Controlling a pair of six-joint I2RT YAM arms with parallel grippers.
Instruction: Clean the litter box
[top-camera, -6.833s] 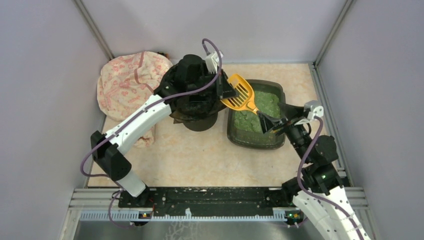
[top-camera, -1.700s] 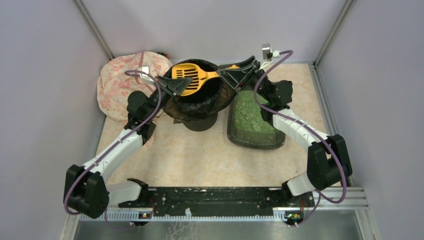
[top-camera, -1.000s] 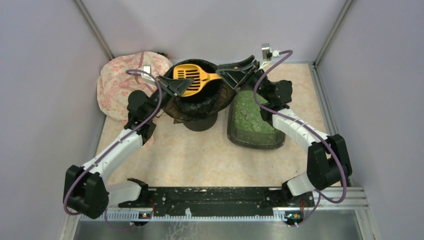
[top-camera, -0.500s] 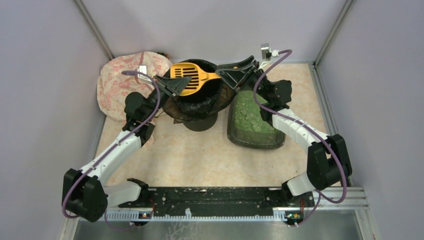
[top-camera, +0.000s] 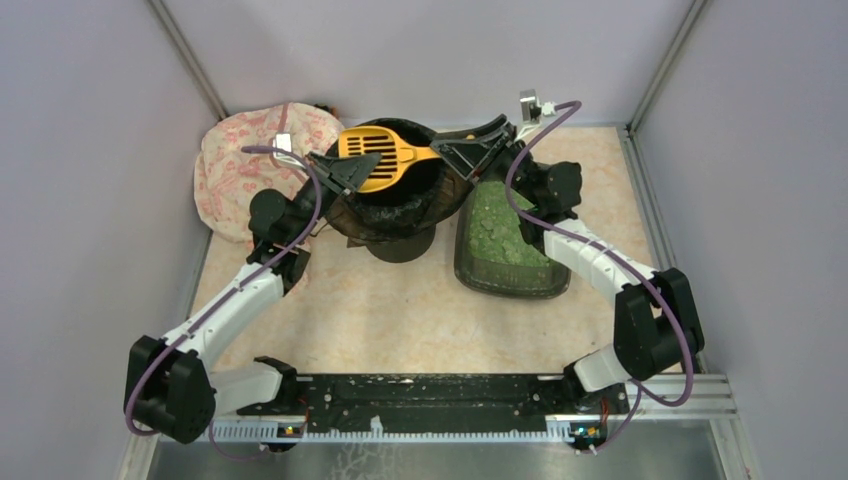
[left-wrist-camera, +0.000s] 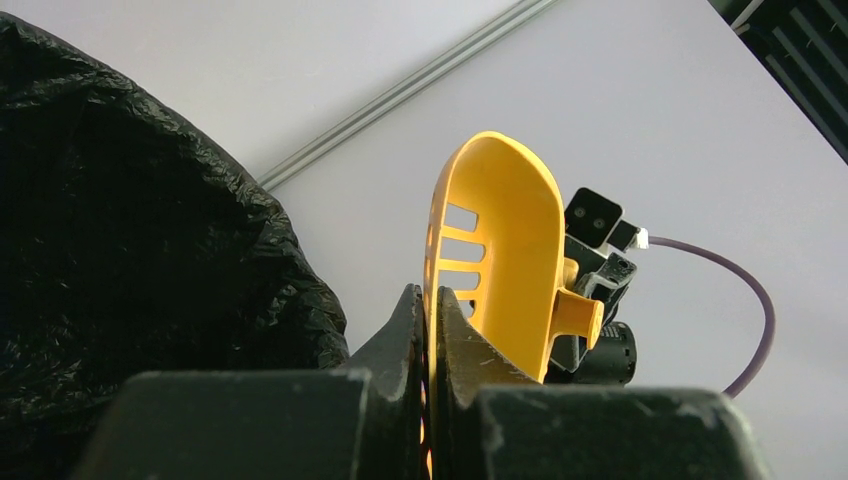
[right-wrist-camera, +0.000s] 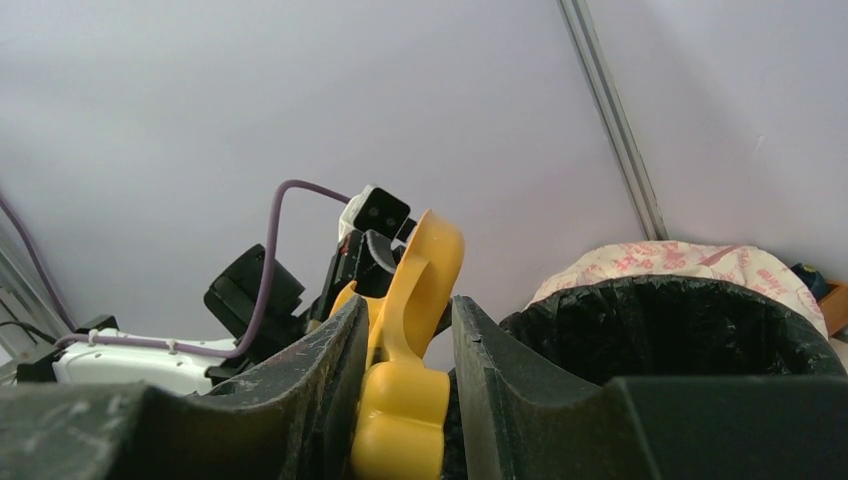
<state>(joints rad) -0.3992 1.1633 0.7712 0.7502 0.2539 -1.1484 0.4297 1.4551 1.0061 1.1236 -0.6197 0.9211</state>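
Beige counter (top-camera: 400, 310) inside pale lilac walls. The litter box (top-camera: 510, 291) sits right of centre, holding green granules. Beyond it, over the black-bagged bin (top-camera: 400, 215), my left gripper (top-camera: 350, 172) is closed tight on the rim of the yellow scoop (top-camera: 375, 150). My right gripper (top-camera: 455, 152) is still part open around its handle. I'd tip it gently, keeping it inside the bag.

The beige marbled table (top-camera: 400, 310) bears the litter box (top-camera: 510, 290) (green granules inside) just right of a black-bagged bin (top-camera: 395, 222). A pink patterned cloth (top-camera: 240, 170) lies far left
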